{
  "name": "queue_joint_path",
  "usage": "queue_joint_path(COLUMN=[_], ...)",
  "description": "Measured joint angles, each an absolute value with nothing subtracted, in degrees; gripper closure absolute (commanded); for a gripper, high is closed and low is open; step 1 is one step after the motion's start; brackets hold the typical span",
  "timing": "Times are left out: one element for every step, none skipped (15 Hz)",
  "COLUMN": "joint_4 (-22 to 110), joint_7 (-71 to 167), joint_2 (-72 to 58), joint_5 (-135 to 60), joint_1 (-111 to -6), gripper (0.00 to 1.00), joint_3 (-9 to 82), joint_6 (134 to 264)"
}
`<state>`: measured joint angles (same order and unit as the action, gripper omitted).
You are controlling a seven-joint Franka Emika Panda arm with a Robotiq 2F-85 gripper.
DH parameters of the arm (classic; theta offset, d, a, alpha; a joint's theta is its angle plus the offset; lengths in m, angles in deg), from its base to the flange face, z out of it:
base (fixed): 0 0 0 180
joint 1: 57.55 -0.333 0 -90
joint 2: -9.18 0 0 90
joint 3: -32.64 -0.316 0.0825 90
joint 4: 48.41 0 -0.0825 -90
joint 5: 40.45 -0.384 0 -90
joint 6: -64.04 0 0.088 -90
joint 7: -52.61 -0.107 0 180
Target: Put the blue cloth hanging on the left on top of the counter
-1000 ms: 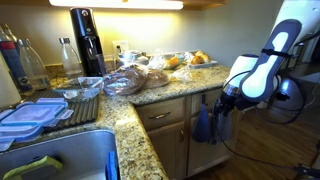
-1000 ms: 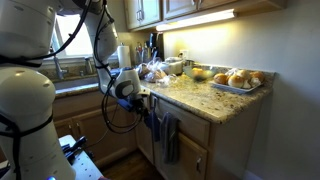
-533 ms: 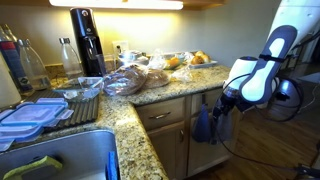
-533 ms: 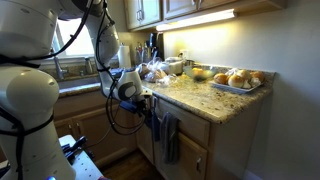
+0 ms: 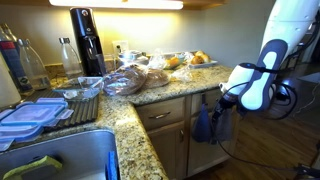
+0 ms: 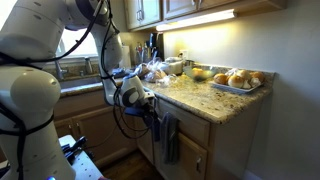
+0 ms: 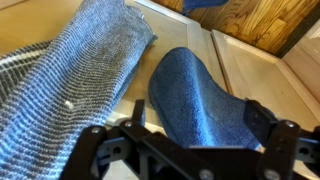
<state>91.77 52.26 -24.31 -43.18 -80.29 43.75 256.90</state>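
Observation:
The blue cloth [image 7: 195,95] hangs down the front of the light wooden cabinet and fills the middle of the wrist view. It also shows in both exterior views [image 5: 203,125] [image 6: 154,126], below the edge of the granite counter [image 5: 165,93] [image 6: 200,100]. My gripper [image 7: 198,124] is open, with one finger on each side of the cloth's lower part. In both exterior views the gripper [image 5: 221,108] [image 6: 149,108] sits right at the cloth, under the counter's edge. A paler grey-blue towel [image 7: 80,80] [image 6: 170,140] hangs beside it.
On the counter are bagged bread [image 5: 125,78], a tray of buns [image 6: 238,80], a black soda maker [image 5: 87,42], bottles [image 5: 30,65] and plastic containers [image 5: 30,115]. A sink [image 5: 60,160] lies at the near end. The floor is wood [image 7: 260,25].
The arm has shifted and dropped a little, bringing the gripper closer onto the blue cloth. The cloth still hangs in the same place.

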Motion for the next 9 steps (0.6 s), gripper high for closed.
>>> queue_joint_path(joint_4=[91.25,90.62,89.98,89.29,88.6,87.52,86.19,84.81,83.4], joint_7=[53.17,54.12,54.91,55.67,56.41,57.05,57.55,58.11,58.45], joint_2=[-25.15,-26.0,-26.84,-27.69,-28.47,-29.09,-29.35,-29.41,-29.41], joint_5=[-43.18,-43.18,-43.18,-43.17,-43.16,-43.13,-42.93,-42.59,-42.13], joint_1=[-80.28,-80.21,-80.09,-79.91,-79.66,-79.41,-79.08,-78.68,-78.05], gripper=[0.0,0.0,0.0,0.0,0.0,0.0,0.0,0.0,0.0], joint_3=[43.71,43.62,43.51,43.36,43.16,42.99,42.76,42.48,42.01], joint_6=[258.2,259.46,260.55,261.49,262.22,262.21,262.14,262.1,261.99])
